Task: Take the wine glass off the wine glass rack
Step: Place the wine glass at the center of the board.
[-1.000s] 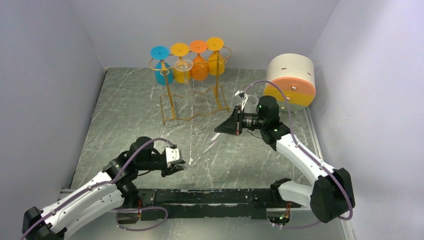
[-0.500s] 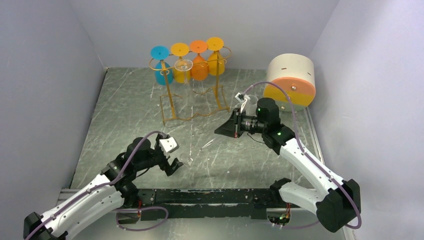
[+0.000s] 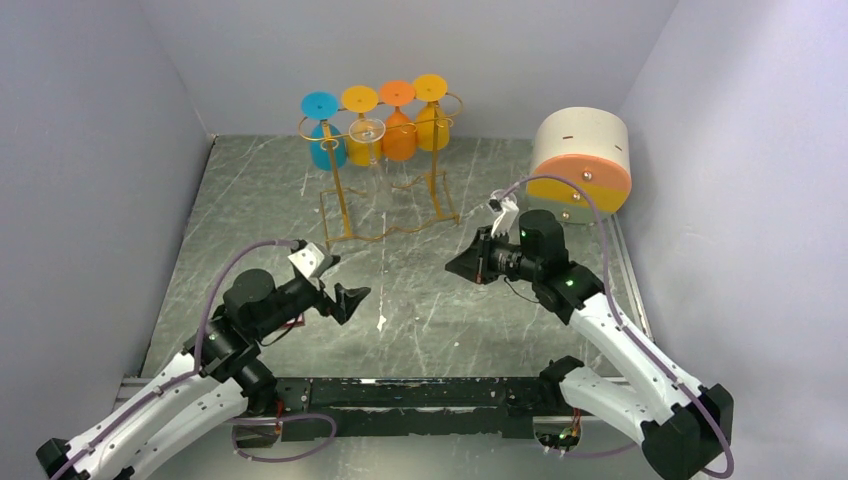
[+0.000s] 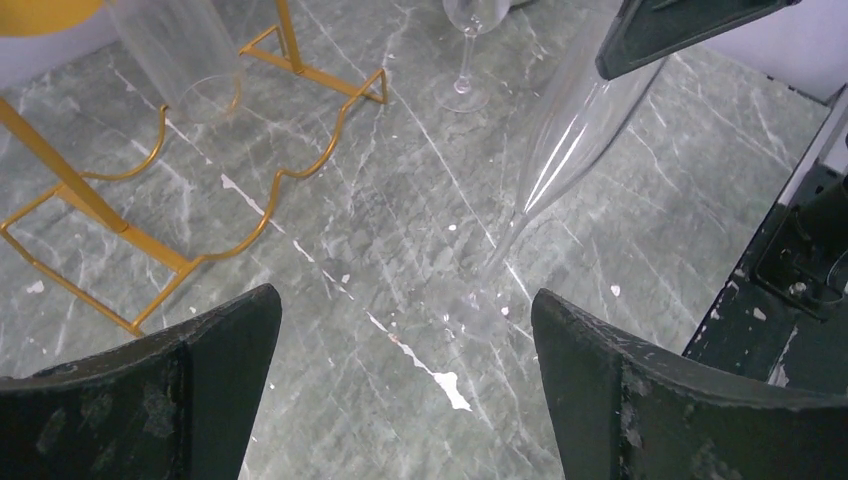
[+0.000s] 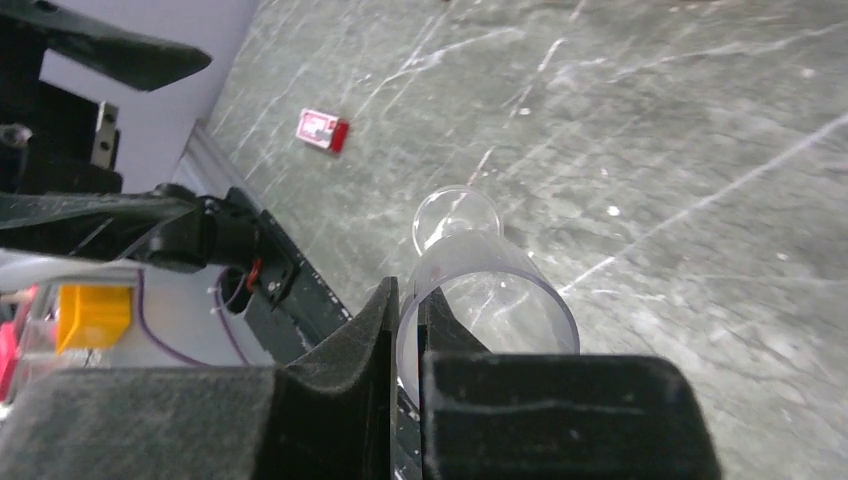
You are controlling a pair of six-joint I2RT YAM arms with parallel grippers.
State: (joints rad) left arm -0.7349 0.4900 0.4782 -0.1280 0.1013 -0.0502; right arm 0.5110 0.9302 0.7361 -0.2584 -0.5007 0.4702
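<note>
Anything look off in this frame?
Yes: the clear wine glass leans steeply, pinched at its rim by the right arm's fingers, foot down near the table. Also, a small red tag lies on the table.

My left jaws now gape wide and sit further forward; my right jaws bring the glass (image 4: pixel 565 140) back and rightward.
</note>
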